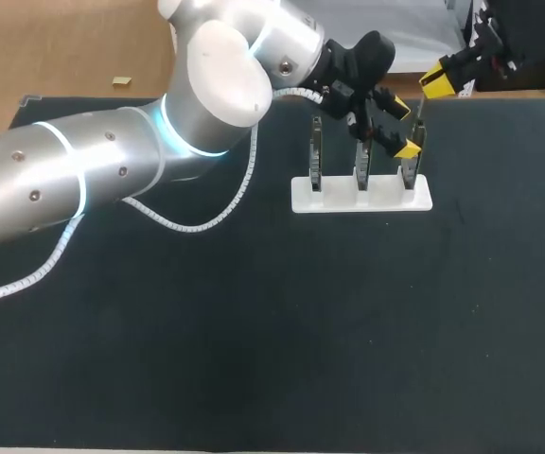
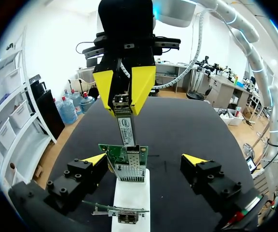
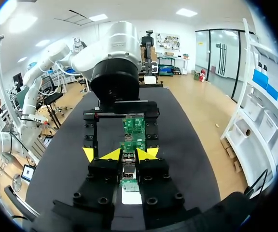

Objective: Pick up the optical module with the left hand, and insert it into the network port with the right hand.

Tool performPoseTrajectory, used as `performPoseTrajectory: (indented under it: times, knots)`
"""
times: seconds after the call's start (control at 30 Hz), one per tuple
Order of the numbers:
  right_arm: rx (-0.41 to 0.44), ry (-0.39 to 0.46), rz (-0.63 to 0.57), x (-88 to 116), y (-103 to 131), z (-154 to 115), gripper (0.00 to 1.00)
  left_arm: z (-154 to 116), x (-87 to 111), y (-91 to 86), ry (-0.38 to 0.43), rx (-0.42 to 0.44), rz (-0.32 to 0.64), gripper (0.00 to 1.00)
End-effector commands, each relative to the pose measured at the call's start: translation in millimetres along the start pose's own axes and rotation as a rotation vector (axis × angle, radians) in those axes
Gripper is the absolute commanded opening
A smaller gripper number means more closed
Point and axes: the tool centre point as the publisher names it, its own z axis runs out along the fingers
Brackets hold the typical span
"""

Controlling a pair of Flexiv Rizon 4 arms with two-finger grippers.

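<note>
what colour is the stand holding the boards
The stand is white, clearest in the head view.

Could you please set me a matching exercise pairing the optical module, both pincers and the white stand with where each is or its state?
Things:
1. optical module
2. left pincer
3. right pincer
4. white stand

Places or states:
A. open, a finger each side of the green board
B. under the green board, holding it upright
C. shut on the optical module
D. hangs upright over the green board

Pairs: 1-D, 2-A, 3-C, 4-B.
</note>
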Motion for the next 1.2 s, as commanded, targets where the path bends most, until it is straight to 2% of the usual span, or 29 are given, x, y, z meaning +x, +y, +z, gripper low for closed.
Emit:
performPoseTrajectory:
  times: [0.03, 1.2]
  knots:
    - [0.009, 0.003, 0.002, 0, 5, 0, 0.0, 0, -1.4, 1.8, 0.006, 0.003, -0.002, 1.0]
    - [0.003, 0.02, 0.031, 11, 2, 7, 0.0, 0, -1.4, 1.8, 0.006, 0.003, -0.002, 1.0]
